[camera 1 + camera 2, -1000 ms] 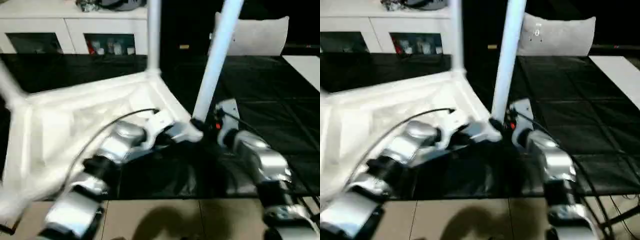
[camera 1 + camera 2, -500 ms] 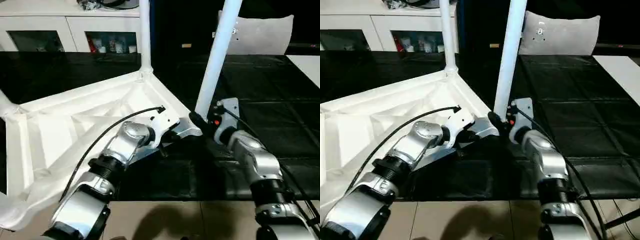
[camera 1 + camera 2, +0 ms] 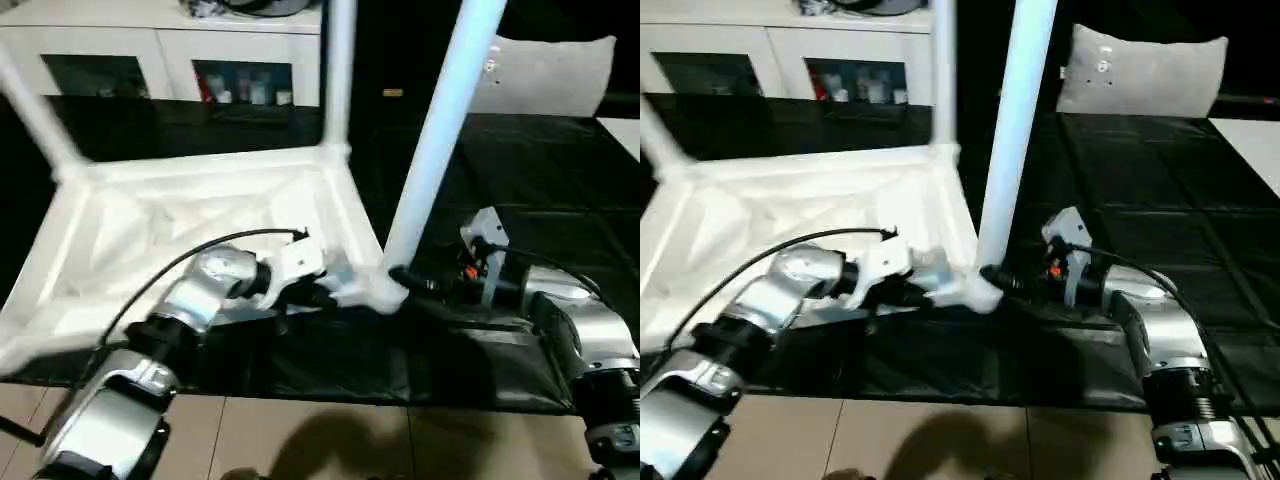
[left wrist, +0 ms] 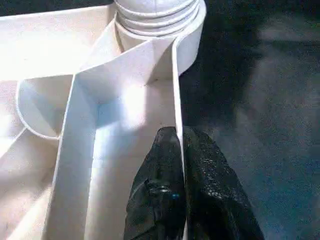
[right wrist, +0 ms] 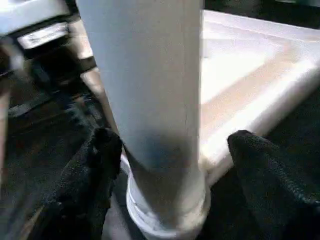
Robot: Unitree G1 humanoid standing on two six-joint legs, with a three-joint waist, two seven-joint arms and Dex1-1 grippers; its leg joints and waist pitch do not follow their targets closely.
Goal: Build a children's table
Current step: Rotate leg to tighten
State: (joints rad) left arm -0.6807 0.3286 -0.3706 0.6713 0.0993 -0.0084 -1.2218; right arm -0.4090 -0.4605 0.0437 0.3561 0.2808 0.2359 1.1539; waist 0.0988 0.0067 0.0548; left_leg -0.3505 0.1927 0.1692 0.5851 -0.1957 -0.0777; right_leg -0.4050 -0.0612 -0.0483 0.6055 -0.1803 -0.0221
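The children's table lies upside down on the black mat, its white ribbed top point(image 3: 180, 210) facing up. Three white legs stand in corner sockets: the near right leg point(image 3: 440, 140), the far right leg point(image 3: 338, 80) and a far left leg point(image 3: 40, 120). My left gripper point(image 4: 177, 132) is shut on the top's thin rim wall, just beside the near right socket point(image 4: 160, 15). My right gripper point(image 5: 175, 140) is open around the base of the near right leg point(image 5: 150, 90), a black finger point(image 5: 102, 155) on each side, the wider gap on the table-top side.
A white cabinet point(image 3: 150, 50) with glass doors runs along the back. A grey cushion point(image 3: 560, 75) stands at the back right. The black mat point(image 3: 560, 200) spreads to the right, and tan floor tiles point(image 3: 300, 440) lie in front of it.
My right gripper's fingers have spread apart off the leg's base. My left gripper still pinches the rim. The head view has shifted, so the whole scene sits differently.
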